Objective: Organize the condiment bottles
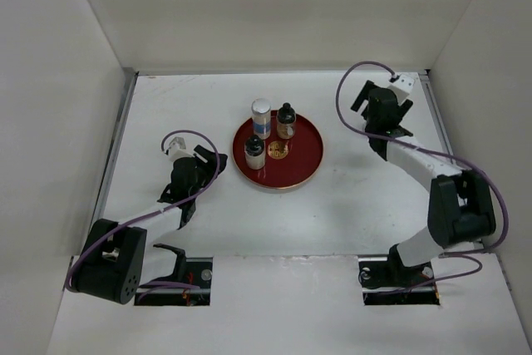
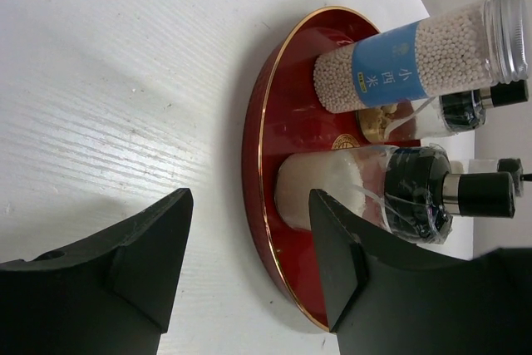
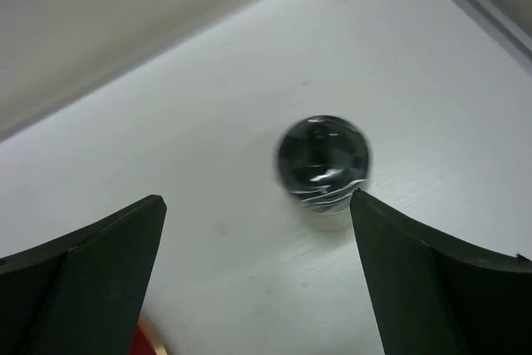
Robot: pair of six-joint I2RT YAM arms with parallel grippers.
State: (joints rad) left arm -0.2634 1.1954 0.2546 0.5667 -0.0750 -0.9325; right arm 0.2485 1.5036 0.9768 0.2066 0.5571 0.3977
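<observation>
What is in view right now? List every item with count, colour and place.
blue-label bottle: one, white with a pale cap, upright on the far side of the tray.
tray shakers: two, pale with black caps; one to the right of the blue-label bottle, one on the tray's left side.
lone shaker: one, black cap, on the bare table below the right gripper; hidden in the top view.
tray: one, round, red with a gold emblem, mid-table.
table: one, white.
left gripper: black fingers, open, empty, just left of the tray.
right gripper: black fingers, open, empty, above the lone shaker.
</observation>
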